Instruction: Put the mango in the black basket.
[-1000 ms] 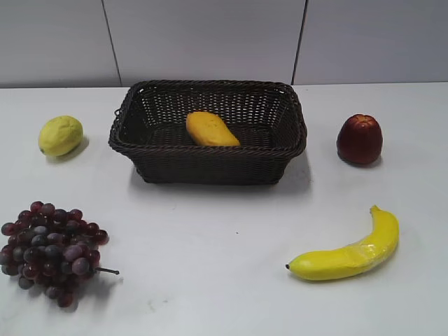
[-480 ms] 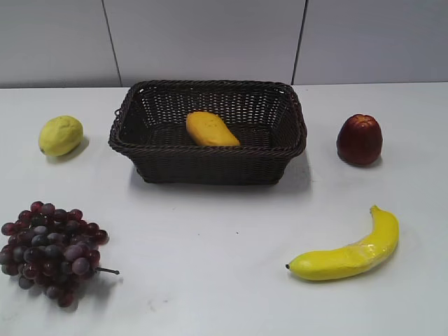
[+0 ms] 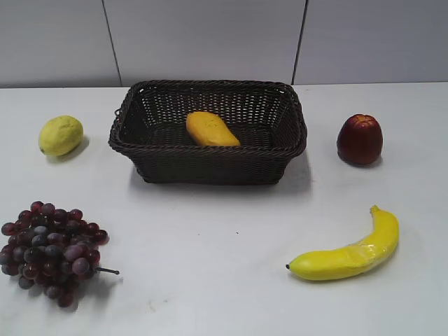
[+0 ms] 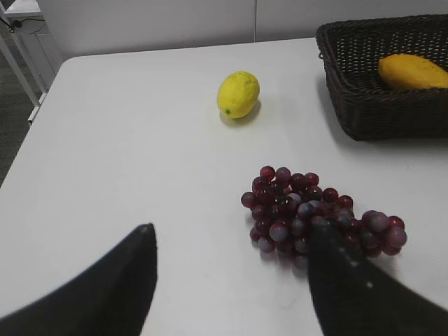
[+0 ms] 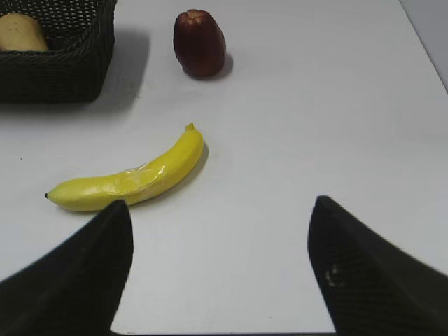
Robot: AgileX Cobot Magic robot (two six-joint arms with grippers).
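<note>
The orange-yellow mango (image 3: 210, 130) lies inside the black basket (image 3: 210, 168) at the back middle of the white table. It also shows in the left wrist view (image 4: 411, 71) inside the basket (image 4: 371, 112), and partly in the right wrist view (image 5: 21, 33) behind the basket wall (image 5: 63, 70). No gripper shows in the exterior view. My left gripper (image 4: 231, 234) is open and empty above the table near the grapes. My right gripper (image 5: 220, 210) is open and empty above the table's front edge, near the banana.
A lemon (image 3: 61, 135) lies left of the basket, dark red grapes (image 3: 50, 250) at the front left, a dark red apple (image 3: 360, 139) right of the basket, and a banana (image 3: 348, 252) at the front right.
</note>
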